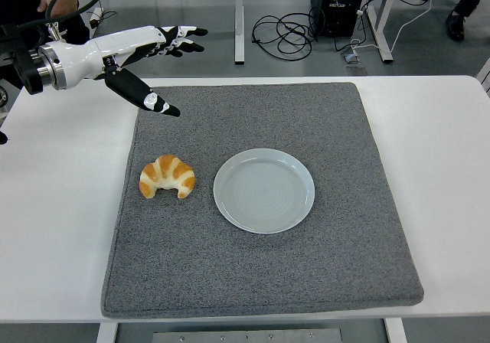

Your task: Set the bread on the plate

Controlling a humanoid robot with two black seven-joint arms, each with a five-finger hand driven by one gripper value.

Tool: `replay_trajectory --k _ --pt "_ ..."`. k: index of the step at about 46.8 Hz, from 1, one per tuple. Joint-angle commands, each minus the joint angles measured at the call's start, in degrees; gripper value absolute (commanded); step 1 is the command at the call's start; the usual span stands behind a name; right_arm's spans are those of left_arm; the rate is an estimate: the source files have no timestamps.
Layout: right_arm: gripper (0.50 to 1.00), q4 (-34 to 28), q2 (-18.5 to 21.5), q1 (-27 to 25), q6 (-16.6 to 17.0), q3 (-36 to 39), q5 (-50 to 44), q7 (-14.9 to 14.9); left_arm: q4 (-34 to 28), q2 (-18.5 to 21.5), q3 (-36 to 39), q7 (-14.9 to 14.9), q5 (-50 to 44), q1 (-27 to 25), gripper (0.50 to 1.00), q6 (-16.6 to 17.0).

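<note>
The plate (pixel 263 190) sits bare on the grey mat (pixel 260 266) — the bread (pixel 167 177) lies on the mat just left of it, apart. The left hand (pixel 145 56) hovers over the counter's (pixel 444 167) far-left corner, fingers spread wide, holding nothing.

You have a white bench (pixel 448 151) spanning the whole width of the view, its near edge along the bottom. Directly on it lies one grey felt mat (pixel 260 282), roughly square, set about mid-bench and reaching close to the near edge. Bare white bench shows to the left and right of the mat and in a narrow strip along its far side. Beyond the far edge you see grey floor (pixel 199 6) with black cables (pixel 283 33) lying on it.
</note>
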Motion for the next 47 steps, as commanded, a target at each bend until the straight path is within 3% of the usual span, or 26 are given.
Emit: replay_trajectory --k 1,15,33,41,47 --pt "1.000 0.0 0.0 0.0 0.0 0.0 0.0 0.0 0.0 0.7 0.4 0.0 3.3 0.0 0.952 -0.1" --pt "1.000 0.0 0.0 0.2 0.0 0.1 0.0 0.0 -1.6 2.4 1.2 -0.3 11.7 3.1 0.943 0.6" --pt "1.000 0.0 0.0 0.3 0.0 0.0 0.0 0.0 -1.0 1.3 0.7 -1.1 19.6 15.3 0.937 11.8" --pt "1.000 0.0 0.0 0.3 0.0 -0.1 0.0 0.0 -0.1 -0.7 0.6 -1.2 19.6 18.2 0.937 14.7" --pt "1.000 0.0 0.0 0.3 0.0 -0.1 0.0 0.0 3.1 -2.3 0.7 -3.0 19.6 19.4 0.937 16.4"
